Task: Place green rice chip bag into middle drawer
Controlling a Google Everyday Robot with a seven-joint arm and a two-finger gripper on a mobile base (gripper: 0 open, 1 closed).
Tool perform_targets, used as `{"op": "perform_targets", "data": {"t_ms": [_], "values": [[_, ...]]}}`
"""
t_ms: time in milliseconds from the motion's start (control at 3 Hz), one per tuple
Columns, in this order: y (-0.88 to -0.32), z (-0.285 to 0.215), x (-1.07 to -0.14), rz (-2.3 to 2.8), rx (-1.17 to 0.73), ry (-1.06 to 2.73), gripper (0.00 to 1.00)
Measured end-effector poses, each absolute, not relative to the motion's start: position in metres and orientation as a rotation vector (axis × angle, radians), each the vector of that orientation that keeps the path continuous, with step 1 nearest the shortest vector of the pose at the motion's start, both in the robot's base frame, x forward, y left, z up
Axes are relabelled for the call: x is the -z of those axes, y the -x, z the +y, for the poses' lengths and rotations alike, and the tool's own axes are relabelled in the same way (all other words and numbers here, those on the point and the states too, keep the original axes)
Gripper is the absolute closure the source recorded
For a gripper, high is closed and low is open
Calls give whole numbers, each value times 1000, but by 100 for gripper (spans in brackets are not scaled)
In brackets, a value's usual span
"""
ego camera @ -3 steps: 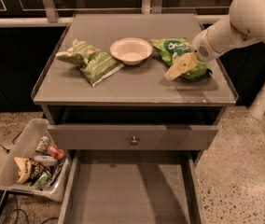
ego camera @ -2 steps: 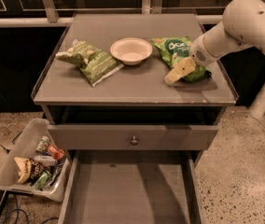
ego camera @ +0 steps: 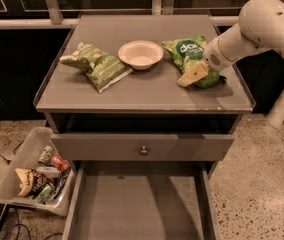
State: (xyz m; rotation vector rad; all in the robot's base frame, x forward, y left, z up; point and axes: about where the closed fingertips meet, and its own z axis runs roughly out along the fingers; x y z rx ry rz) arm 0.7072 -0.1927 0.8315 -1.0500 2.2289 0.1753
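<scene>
1. Your gripper (ego camera: 193, 75) sits low over the near end of the green rice chip bag (ego camera: 186, 50) and seems to touch it. It is still closing, but you cannot tell how far open it is.
2. The bag lies on the bench (ego camera: 147, 95), directly under the gripper. From there it stretches away toward the back edge and the white bowl (ego camera: 140, 54). Its long axis runs along that diagonal, so the gripper is over one end, not the middle.
3. Judge the grasp with that in mind: a hold taken at the end would probably let the puffy bag hang and swing.
4. The middle drawer (ego camera: 137, 206) stands open well below the gripper and out toward the front, beneath the drawer front (ego camera: 102, 146) that carries the small knob.
5. The paler olive-green bag (ego camera: 98, 68) lies well apart from the gripper, beyond the bowl; leave it alone.
6. You have one arm only. Once the bag is held, the carry likely needs a lift clear of the bench edge, then forward and down.
</scene>
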Motion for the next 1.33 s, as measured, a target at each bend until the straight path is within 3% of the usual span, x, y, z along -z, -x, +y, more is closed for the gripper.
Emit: {"op": "perform_targets", "data": {"t_ms": [667,1000,1333], "values": [[-707,-193,-832,2229,-175,1050,89],[-707,-193,-835,2229,-175,1050,100],[-703,-202,-844,2223,-160,1047,100]]}}
